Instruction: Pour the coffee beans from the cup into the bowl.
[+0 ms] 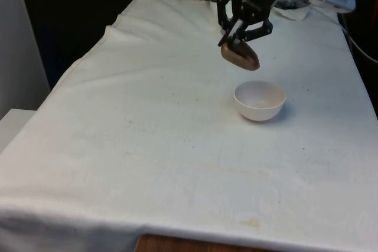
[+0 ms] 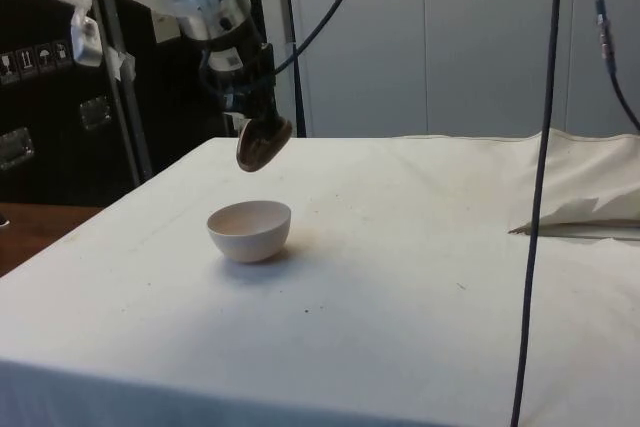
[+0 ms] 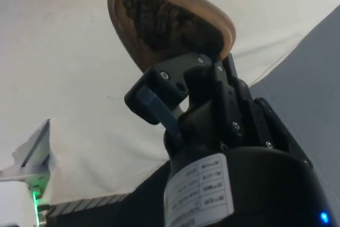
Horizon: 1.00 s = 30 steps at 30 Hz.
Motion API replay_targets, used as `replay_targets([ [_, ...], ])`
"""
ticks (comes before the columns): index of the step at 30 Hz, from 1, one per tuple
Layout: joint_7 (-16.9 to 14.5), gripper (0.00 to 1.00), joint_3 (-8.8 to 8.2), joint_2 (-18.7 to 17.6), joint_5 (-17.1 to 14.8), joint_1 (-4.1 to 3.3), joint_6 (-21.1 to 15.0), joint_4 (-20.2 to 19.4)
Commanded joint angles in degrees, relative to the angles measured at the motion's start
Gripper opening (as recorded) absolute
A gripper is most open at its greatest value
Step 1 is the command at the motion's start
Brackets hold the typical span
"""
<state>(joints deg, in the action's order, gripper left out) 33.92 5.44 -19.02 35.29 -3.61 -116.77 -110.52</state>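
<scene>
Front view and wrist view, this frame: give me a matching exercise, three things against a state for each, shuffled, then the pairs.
Things:
1. cup
2. bowl
3. tool

States:
A. stands upright on the white cloth, nothing visible inside
B. shut on the rim of another thing
C. tilted in the air above the table, dark beans inside

Pairs: 1-C, 2-A, 3-B

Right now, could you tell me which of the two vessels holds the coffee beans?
The brown wooden cup, tilted in the gripper above the table; the white bowl looks empty.
</scene>
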Motion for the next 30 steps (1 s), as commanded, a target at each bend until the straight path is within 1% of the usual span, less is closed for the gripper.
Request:
replay_targets([
  [1,0.4,0.0,-0.06,-0.2,0.6,-0.34,0.9,0.4],
  [5,0.8,0.0,0.46,-0.7,1.8,-0.29,2.2,0.9],
  [6,0.6,0.0,0.57,-0.6,1.5,-0.06,1.8,0.7],
  [7,0.8,0.0,0.52,-0.9,2.0,-0.34,2.5,1.0],
  [13,1.2,0.0,1.2,-1.5,4.1,-0.57,4.3,1.5],
  [15,1.5,0.0,1.6,-1.8,5.1,-0.57,5.1,1.9],
  [16,1.4,0.0,1.66,-1.4,4.7,-0.29,4.4,1.4],
  [17,1.7,0.0,1.72,-2.0,5.4,-0.63,5.4,2.1],
  [23,2.8,0.0,2.81,-3.2,8.0,-0.74,6.9,3.5],
  [24,2.6,0.0,2.98,-2.9,7.7,-0.34,6.4,3.2],
  [25,2.8,0.0,3.09,-3.2,8.1,-0.34,6.5,3.3],
  [26,3.3,0.0,3.09,-3.4,8.8,-0.74,7.1,3.7],
  [30,4.2,0.0,3.78,-3.8,10.5,-0.69,7.4,3.7],
])
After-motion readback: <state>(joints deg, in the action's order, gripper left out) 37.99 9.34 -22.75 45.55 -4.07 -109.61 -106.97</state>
